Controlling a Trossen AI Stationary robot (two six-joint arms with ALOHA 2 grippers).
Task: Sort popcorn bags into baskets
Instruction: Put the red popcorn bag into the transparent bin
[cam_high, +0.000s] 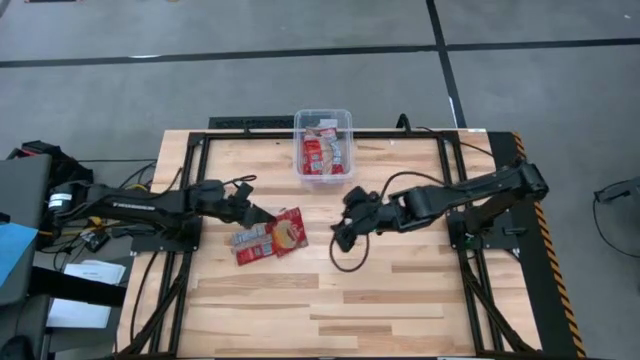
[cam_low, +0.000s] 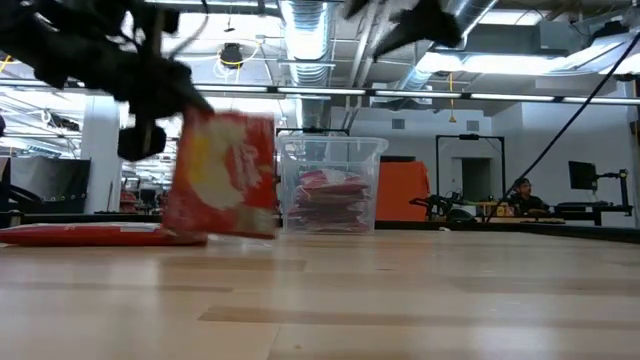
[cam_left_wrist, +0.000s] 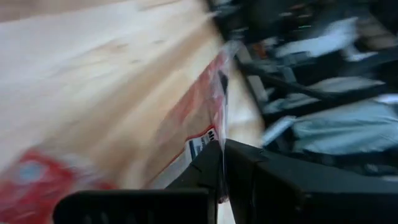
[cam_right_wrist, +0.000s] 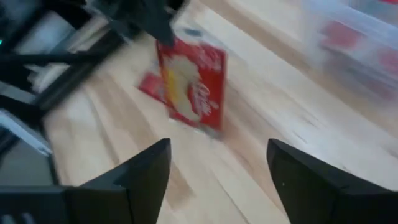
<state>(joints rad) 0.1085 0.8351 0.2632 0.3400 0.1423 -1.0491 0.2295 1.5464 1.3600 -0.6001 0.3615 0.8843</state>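
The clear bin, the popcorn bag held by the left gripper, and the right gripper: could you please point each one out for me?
clear bin (cam_high: 323, 120): high view, on its far rim.
held popcorn bag (cam_low: 222, 175): low view, on its red printed face.
left gripper (cam_high: 256, 213): high view, at the fingertips pinching the bag's edge.
right gripper (cam_right_wrist: 217, 168): right wrist view, between its open fingers.

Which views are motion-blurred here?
Left wrist view: heavy streaking over the table and the popcorn bag in the left hand. Right wrist view: same bag and bin smeared. Low view: bag soft. High view sharp.
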